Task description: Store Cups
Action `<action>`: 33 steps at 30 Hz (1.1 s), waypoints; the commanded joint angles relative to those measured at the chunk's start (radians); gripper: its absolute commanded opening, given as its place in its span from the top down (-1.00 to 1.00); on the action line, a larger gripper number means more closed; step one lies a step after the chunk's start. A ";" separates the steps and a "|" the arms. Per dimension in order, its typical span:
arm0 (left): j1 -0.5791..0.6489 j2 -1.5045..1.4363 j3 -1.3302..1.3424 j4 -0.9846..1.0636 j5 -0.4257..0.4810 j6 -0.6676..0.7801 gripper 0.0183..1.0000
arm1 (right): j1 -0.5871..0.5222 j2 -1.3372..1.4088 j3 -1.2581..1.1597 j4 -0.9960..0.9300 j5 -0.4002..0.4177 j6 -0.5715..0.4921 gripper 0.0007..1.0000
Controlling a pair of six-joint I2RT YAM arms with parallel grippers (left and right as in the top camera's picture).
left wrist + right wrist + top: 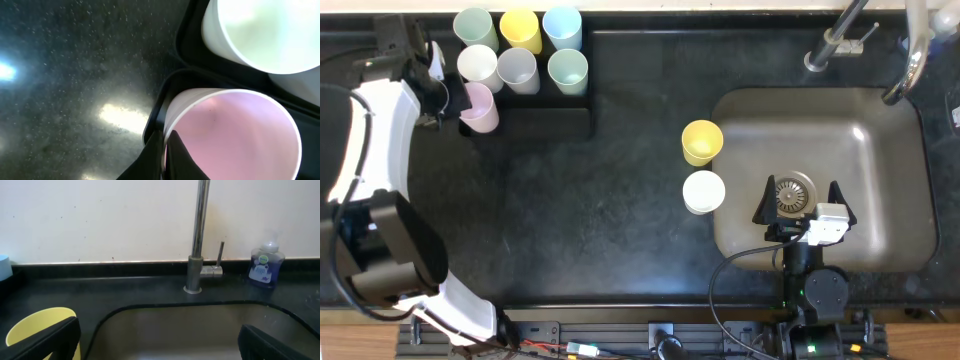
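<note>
A black tray [555,122] at the counter's back left holds several upright cups, among them mint, yellow, blue, white and green ones. The pink cup [479,107] stands at the tray's near left corner. My left gripper [447,96] is shut on its rim; in the left wrist view the pink cup [235,135] has one finger inside and one outside the wall, beside a white cup [260,30]. A yellow cup [702,141] and a white cup [704,191] stand on the counter by the sink's left edge. My right gripper [803,208] hangs open over the sink, and the yellow cup [40,327] lies off to one side of it.
The steel sink [880,120] fills the right side, with its drain [792,192] under my right gripper. A faucet [199,240] and a soap bottle [266,267] stand behind it. Dark counter [600,220] stretches between tray and sink.
</note>
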 commanded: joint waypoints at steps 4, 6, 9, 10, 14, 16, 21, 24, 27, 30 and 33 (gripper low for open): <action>0.006 0.023 -0.002 0.006 0.012 -0.011 0.74 | -0.006 -0.010 -0.013 0.006 0.008 -0.003 -1.00; 0.006 0.022 -0.002 0.008 0.013 -0.012 0.58 | -0.007 -0.010 -0.013 0.006 0.008 -0.003 -1.00; 0.006 -0.005 -0.002 0.002 0.011 -0.020 0.26 | -0.007 -0.010 -0.013 0.006 0.008 -0.003 -1.00; 0.006 -0.024 -0.002 0.002 0.007 -0.029 0.14 | -0.007 -0.010 -0.013 0.006 0.008 -0.003 -1.00; 0.002 -0.157 -0.001 -0.001 -0.018 -0.097 -0.18 | -0.007 -0.010 -0.013 0.006 0.008 -0.003 -0.99; -0.014 -0.236 0.000 0.007 -0.021 -0.119 -0.31 | -0.006 -0.010 -0.013 0.006 0.008 -0.003 -1.00; -0.158 -0.352 0.056 0.014 -0.022 -0.139 -0.59 | -0.007 -0.010 -0.013 0.006 0.008 -0.003 -1.00; -0.309 -0.336 0.127 -0.014 -0.056 -0.214 -0.71 | -0.006 -0.010 -0.013 0.006 0.008 -0.003 -1.00; -0.458 -0.285 0.184 -0.029 -0.079 -0.291 -0.77 | -0.007 -0.010 -0.013 0.006 0.008 -0.003 -1.00; -0.614 -0.191 0.259 -0.050 -0.098 -0.373 -0.79 | -0.006 -0.010 -0.013 0.006 0.008 -0.003 -1.00; -0.737 -0.064 0.360 -0.092 -0.105 -0.426 -0.79 | -0.006 -0.010 -0.013 0.006 0.008 -0.003 -1.00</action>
